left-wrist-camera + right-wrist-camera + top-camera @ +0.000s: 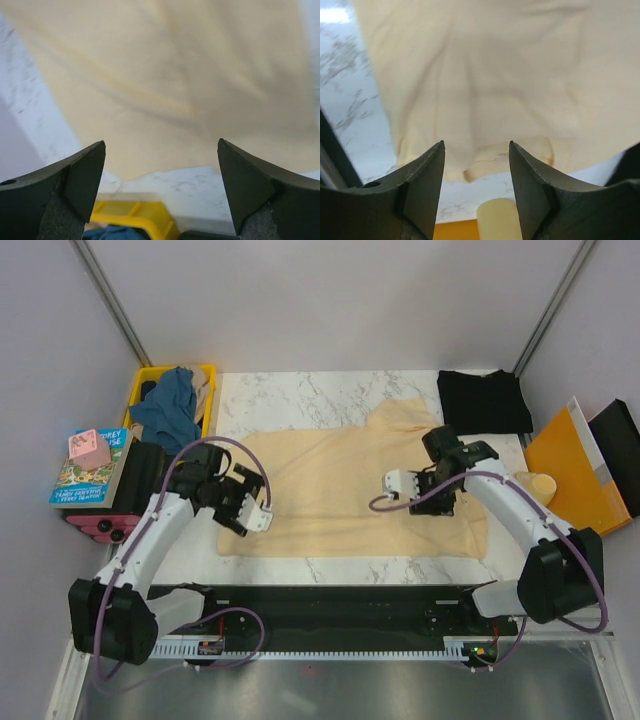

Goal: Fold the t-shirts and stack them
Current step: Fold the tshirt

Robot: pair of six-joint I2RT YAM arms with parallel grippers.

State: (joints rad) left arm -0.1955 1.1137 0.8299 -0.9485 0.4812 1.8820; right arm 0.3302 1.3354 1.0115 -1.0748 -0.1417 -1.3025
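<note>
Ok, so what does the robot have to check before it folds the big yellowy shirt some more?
1. The left gripper is open and empty: ok.
2. The right gripper is open and empty: ok.
3. The cream shirt is spread out on the table: ok, with only shallow creases.
4. The grippers are lifted clear of the cloth: ok.
5. The black shirt is folded, at the far right: ok.
6. The teal shirt is ready to fold: not ok, because it lies bunched in the yellow crate.
</note>
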